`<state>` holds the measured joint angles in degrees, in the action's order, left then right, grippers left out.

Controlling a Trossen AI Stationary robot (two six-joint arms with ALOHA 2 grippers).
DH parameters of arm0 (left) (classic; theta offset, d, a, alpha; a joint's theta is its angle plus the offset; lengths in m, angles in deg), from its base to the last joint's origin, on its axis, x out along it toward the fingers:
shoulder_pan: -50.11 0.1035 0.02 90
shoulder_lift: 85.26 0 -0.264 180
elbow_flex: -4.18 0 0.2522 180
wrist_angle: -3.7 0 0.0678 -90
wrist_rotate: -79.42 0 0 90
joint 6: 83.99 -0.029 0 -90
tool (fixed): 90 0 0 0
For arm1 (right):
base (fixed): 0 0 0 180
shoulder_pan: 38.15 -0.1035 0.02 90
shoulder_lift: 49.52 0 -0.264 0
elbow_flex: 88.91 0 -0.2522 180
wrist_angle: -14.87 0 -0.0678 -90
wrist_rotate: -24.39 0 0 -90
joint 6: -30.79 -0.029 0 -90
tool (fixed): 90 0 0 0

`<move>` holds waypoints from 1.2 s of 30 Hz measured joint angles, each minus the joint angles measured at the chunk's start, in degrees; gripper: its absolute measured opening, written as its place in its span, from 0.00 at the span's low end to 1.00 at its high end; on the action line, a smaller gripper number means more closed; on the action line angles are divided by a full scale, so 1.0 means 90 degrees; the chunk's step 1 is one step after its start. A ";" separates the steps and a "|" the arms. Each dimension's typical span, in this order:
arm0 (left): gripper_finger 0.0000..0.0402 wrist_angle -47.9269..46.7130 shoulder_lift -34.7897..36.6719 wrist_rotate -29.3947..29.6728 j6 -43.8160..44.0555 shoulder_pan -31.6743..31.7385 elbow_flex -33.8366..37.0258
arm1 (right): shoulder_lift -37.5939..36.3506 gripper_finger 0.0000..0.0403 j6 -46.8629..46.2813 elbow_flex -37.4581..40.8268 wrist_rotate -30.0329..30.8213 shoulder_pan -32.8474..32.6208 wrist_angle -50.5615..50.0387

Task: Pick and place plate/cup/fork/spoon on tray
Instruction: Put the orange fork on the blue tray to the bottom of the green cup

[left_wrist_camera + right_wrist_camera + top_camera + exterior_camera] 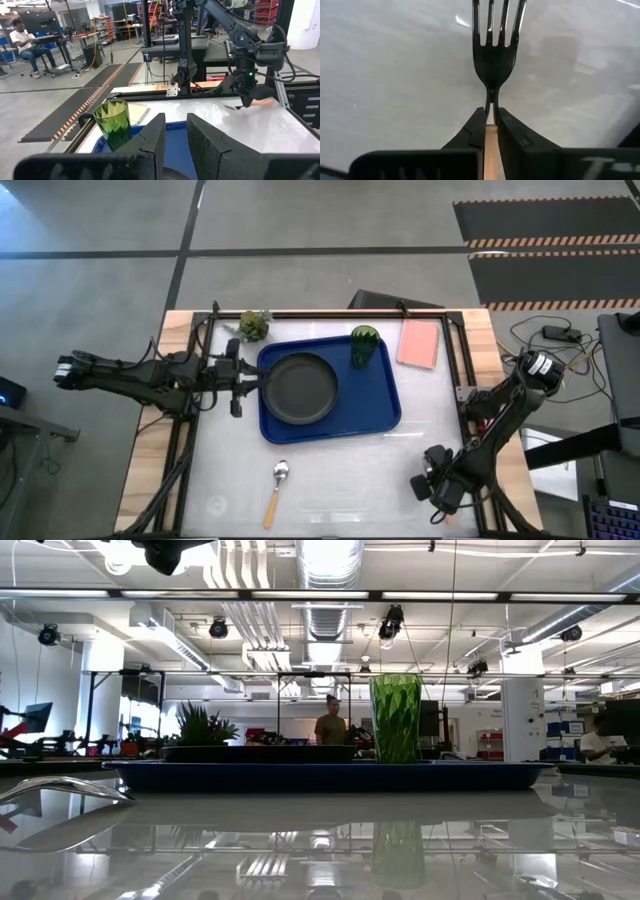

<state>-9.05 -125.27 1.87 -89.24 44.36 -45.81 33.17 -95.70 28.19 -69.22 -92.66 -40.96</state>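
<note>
Glossy counter (340, 480), plate (300, 387) and cup (364, 345) on tray (385, 395); my right end effector (491, 117) pinches fork (494, 60) at neck, near corner; thin grip, I fear twist or slip; left end effector (175, 137) narrow, empty

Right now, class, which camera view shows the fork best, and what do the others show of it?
The right wrist view: the fork fills it, tines clear, its handle pinched in the right claw. The left wrist view shows it only far off; in the high view the claw hides it; the low view misses it.
</note>
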 joint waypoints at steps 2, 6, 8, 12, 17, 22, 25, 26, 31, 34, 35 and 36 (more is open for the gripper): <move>0.15 0.0003 0.0001 0.0000 0.0000 0.0001 0.0000 | 0.0002 0.04 0.0074 -0.0211 0.0153 0.0140 -0.0327; 0.15 0.0006 0.0007 0.0000 0.0000 0.0001 0.0000 | -0.0004 0.04 0.0533 -0.0694 0.0662 0.0593 -0.0914; 0.15 0.0001 0.0010 0.0000 0.0000 0.0001 0.0000 | -0.0007 0.04 0.0882 -0.0910 0.0988 0.0924 -0.1184; 0.15 0.0003 0.0005 0.0000 0.0001 0.0001 0.0000 | -0.0010 0.03 0.1018 -0.1279 0.1140 0.1812 -0.1604; 0.15 0.0002 0.0005 0.0000 0.0002 0.0000 0.0000 | -0.0010 0.03 0.2151 -0.1584 0.1089 0.3049 -0.1659; 0.15 0.0001 0.0010 0.0000 0.0002 0.0001 0.0000 | -0.0010 0.03 0.3729 -0.2014 0.0921 0.4247 -0.1643; 0.15 0.0001 0.0010 0.0001 0.0002 -0.0002 0.0000 | -0.0012 0.03 0.4378 -0.2171 0.0710 0.4923 -0.1641; 0.15 0.0001 0.0010 0.0000 0.0004 0.0000 0.0000 | -0.0012 0.03 0.4540 -0.2181 0.0689 0.5131 -0.1640; 0.15 -0.0002 0.0005 0.0000 0.0005 -0.0002 0.0000 | -0.0012 0.03 0.5087 -0.2048 0.0404 0.6049 -0.1645; 0.15 -0.0014 0.0007 0.0001 0.0004 0.0000 0.0000 | -0.0012 0.03 0.5417 -0.1916 0.0258 0.6398 -0.1627; 0.15 -0.0016 0.0005 0.0001 0.0004 -0.0002 0.0000 | -0.0014 0.03 0.5541 -0.1874 0.0156 0.6493 -0.1621; 0.15 -0.0016 0.0007 0.0000 0.0002 0.0000 0.0000 | -0.0015 0.03 0.5647 -0.1834 0.0106 0.6584 -0.1613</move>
<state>-9.20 -125.20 1.87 -89.22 44.36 -45.81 33.04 -44.87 11.69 -68.27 -33.40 -55.47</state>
